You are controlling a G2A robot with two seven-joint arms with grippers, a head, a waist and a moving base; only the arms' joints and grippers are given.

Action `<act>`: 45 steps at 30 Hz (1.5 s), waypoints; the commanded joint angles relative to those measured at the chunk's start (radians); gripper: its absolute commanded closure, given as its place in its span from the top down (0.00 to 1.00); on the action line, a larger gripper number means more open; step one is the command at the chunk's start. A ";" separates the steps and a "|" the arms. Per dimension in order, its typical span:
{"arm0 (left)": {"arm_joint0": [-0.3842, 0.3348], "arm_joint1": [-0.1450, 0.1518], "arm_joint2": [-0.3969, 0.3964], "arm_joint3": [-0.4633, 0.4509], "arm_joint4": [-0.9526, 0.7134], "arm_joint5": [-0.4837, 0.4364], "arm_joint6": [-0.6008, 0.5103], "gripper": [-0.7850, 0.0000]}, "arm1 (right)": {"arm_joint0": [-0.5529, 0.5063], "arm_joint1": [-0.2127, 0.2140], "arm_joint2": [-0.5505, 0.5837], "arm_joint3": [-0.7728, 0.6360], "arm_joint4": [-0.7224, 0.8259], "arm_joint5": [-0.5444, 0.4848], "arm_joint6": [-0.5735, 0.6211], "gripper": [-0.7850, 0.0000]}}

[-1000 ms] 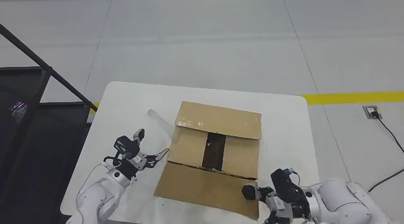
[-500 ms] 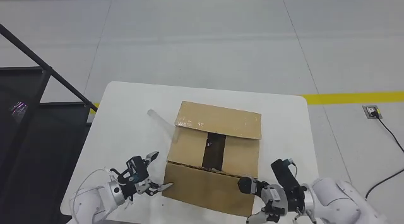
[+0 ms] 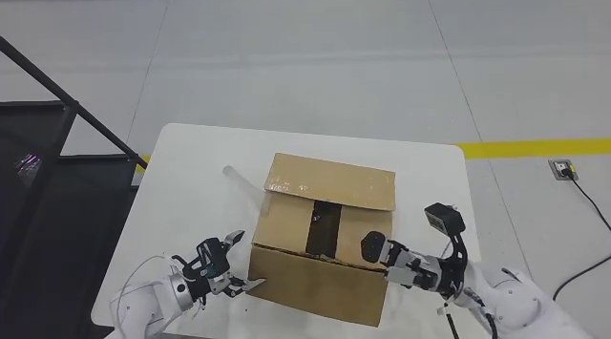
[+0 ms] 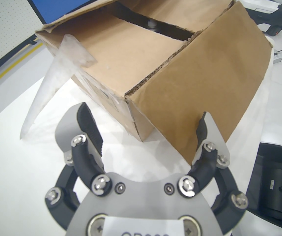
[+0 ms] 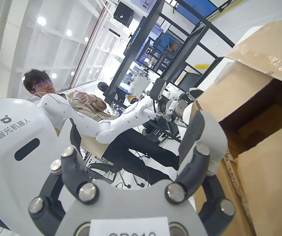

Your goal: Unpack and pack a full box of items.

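Box (image 3: 325,234) sits on the counter (image 3: 191,177); left tool (image 3: 246,261), released, flanks its lower-left corner; right tool (image 3: 372,245), released, by its lower-right edge.

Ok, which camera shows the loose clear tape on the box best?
Left wrist view: the tape hangs close, peeling off the box. Top view gives a thin sliver of it; right wrist view faces the opened flaps.

A white label (image 4: 141,229) on the plate behind the fingers of the left gripper (image 4: 143,111) carries dark characters, but the frame edge cuts them off and they cannot be read. The right gripper (image 5: 133,119) bears a second label (image 5: 131,227), cut off the same way. Beyond the fingers, a pale sticker (image 3: 284,186) on the black bin (image 3: 325,243) is too small to read.
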 commanded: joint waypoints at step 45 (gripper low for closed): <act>0.006 0.030 0.043 -0.021 -0.038 0.038 -0.010 1.00 | 0.501 -0.227 -0.207 0.367 -0.109 0.814 -0.561 1.00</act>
